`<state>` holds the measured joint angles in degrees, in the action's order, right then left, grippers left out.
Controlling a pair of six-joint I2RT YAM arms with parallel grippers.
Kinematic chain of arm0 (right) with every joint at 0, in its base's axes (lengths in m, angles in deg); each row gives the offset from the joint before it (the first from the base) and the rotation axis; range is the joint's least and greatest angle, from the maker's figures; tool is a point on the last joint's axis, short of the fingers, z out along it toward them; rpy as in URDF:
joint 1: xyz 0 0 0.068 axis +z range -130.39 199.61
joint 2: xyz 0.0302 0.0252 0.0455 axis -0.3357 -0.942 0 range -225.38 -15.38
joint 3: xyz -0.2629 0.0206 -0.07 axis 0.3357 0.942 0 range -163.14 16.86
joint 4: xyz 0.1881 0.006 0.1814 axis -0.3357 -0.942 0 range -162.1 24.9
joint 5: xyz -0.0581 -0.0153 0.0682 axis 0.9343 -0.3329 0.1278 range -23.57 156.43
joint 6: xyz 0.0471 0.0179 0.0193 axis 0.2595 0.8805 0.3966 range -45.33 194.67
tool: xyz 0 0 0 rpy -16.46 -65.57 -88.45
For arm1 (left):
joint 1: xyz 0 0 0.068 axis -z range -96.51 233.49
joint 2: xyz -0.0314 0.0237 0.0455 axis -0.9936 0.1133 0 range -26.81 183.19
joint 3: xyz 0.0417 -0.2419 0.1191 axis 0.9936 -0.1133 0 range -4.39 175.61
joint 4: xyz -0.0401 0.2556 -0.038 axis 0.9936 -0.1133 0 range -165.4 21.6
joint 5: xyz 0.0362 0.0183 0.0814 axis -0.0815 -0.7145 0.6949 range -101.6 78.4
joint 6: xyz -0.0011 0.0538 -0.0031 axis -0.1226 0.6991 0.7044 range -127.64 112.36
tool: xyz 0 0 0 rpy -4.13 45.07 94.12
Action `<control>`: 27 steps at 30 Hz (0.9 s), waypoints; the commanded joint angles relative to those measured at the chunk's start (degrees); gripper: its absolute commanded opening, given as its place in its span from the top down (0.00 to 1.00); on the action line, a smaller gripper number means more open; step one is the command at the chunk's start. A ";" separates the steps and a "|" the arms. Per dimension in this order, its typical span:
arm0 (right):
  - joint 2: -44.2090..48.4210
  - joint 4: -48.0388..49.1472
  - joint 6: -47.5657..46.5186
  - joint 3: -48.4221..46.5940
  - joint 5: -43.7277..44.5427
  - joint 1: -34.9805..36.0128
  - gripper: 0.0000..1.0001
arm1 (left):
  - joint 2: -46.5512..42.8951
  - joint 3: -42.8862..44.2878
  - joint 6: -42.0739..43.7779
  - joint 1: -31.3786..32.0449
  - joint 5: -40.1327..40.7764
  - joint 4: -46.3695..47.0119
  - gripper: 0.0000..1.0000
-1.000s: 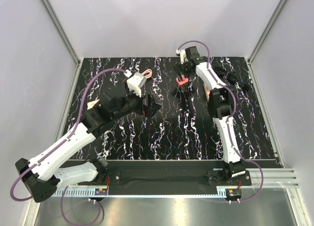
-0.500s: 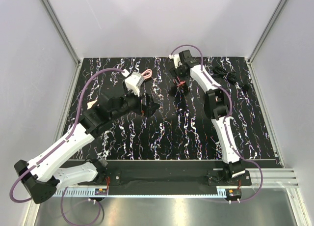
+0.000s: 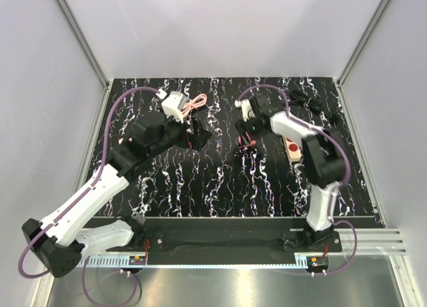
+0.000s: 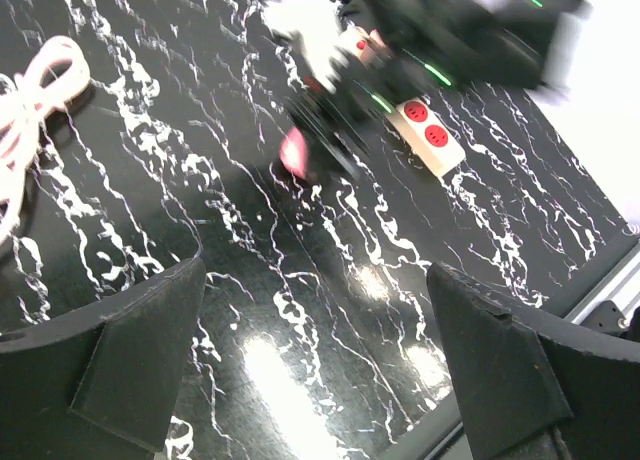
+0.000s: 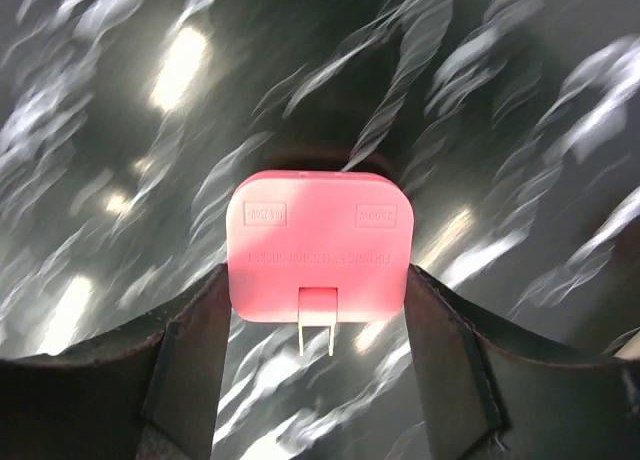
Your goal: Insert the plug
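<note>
top view, plug [image 3: 247, 144]: just a small pink dot from up here, mid-table and a bit right of centre, pinched at the tip of the right gripper [image 3: 245, 139]. Can't read which way it points from this angle.
top view, left gripper [image 3: 202, 132]: sits left of the plug and apart from it. Can't tell its opening from here.
top view, power strip [image 3: 292, 149]: beige with red sockets, lying flat near the plug on its right, not touching it.
top view, table [image 3: 220, 180]: black with white marble-ish veins. Coiled pink cable [image 3: 195, 103] at the back left, black cables [image 3: 308, 100] in the back right corner.
top view, room: plain pale walls [image 3: 220, 33], metal frame posts [image 3: 80, 37] in the corners.
left wrist view, left gripper: both fingers [image 4: 140, 350] spread wide, only bare tabletop between them.
left wrist view, plug: a blurry pink blob under the other arm, power strip just beyond it.
right wrist view, plug: flat lettered face toward the camera, a bit wider than tall, wide side running finger to finger. Two thin metal prongs stick out of a notch in the lower edge, pointing down-frame.
right wrist view, right gripper: closed on the plug's left and right edges, one finger [image 5: 190, 350] per side.
right wrist view, background: motion-smeared black and white tabletop.
</note>
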<state>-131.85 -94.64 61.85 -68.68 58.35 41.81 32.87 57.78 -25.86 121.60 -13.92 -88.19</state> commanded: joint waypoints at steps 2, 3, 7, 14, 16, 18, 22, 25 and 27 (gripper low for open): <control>22.19 18.96 4.81 20.38 -3.87 6.45 0.96 | 1.84 1.99 -5.15 -1.36 -3.10 -0.25 0.01; 24.94 20.30 5.34 25.63 -4.40 6.72 0.96 | 2.02 2.08 -7.77 -2.59 -5.12 -0.33 0.01; 36.11 28.03 4.56 35.77 -9.84 9.88 0.97 | 3.86 2.34 -12.10 -4.80 -14.00 -0.69 0.02; 47.46 34.28 6.49 40.80 -18.02 11.99 0.97 | 6.76 -0.55 -17.90 -5.32 -22.97 2.38 0.31; 49.57 35.16 8.07 41.06 -17.94 12.61 0.97 | 7.29 -1.87 -19.92 -5.32 -25.61 4.84 0.36; 50.63 36.39 10.34 41.59 -17.33 12.96 0.97 | 7.73 -3.98 -21.94 -5.32 -26.84 7.91 0.42; 52.30 38.33 19.22 42.21 -8.57 13.66 0.99 | 7.21 -7.32 -22.30 -5.24 -26.42 13.10 0.44; 53.70 37.45 23.54 42.38 -7.04 13.84 1.00 | 7.73 -7.07 -22.56 -5.24 -26.15 15.48 0.47; 54.76 37.54 24.94 43.26 -5.64 14.10 1.00 | 9.31 -6.19 -22.83 -4.97 -26.24 15.92 0.47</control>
<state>-79.72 -60.15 80.93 -26.13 48.54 55.16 41.04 50.09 -47.43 116.44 -38.12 -79.25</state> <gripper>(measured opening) 0.698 0.536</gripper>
